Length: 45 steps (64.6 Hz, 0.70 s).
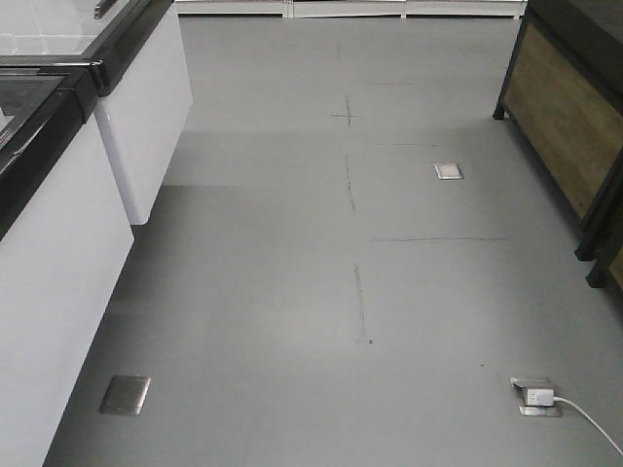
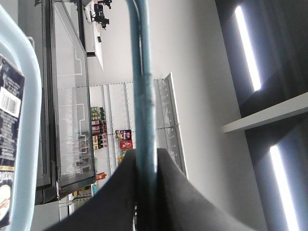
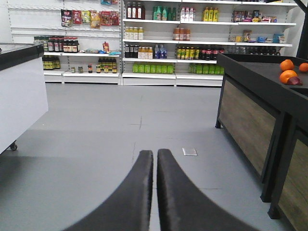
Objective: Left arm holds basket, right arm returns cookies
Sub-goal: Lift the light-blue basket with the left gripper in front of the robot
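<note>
The left claw [image 2: 147, 161] is clenched on the blue handle [image 2: 143, 96] of the basket [image 2: 31, 125]. The bar passes between its two dark fingers. At the left edge of that view the cookies [image 2: 9, 144] sit within the curve of the pale rim, with the barcode label showing. The right claw [image 3: 155, 155] is closed with its fingers nearly touching, and it holds nothing. It hangs above the grey floor [image 3: 96, 144]. A dark counter [image 3: 250, 91] with oranges [image 3: 288, 73] stands at the right, and shelves [image 3: 159, 48] stand far behind.

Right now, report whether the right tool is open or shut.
Shut and empty: the right tool has its fingers nearly touching, with nothing between them.
</note>
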{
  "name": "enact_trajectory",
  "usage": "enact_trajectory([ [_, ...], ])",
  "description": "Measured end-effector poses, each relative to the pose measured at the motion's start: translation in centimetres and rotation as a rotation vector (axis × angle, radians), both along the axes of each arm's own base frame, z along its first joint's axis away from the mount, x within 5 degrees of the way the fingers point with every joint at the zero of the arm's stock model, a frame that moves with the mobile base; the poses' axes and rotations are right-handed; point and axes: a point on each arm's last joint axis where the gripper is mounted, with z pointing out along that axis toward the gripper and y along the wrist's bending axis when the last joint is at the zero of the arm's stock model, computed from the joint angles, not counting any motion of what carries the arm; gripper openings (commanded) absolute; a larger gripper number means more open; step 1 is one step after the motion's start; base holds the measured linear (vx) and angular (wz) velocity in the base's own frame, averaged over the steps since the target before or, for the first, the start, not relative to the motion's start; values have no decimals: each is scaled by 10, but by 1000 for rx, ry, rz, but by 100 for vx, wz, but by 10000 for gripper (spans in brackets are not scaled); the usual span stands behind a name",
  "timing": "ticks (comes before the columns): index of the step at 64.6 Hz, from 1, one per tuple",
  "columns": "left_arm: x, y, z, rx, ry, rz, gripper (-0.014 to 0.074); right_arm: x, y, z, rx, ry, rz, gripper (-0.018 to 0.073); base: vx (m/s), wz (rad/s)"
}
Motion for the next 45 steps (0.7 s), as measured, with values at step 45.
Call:
enact_trajectory([
  [45, 1, -3, 8, -41, -138, -43, -6, 0, 0, 0, 0, 0, 0, -10, 0, 0],
])
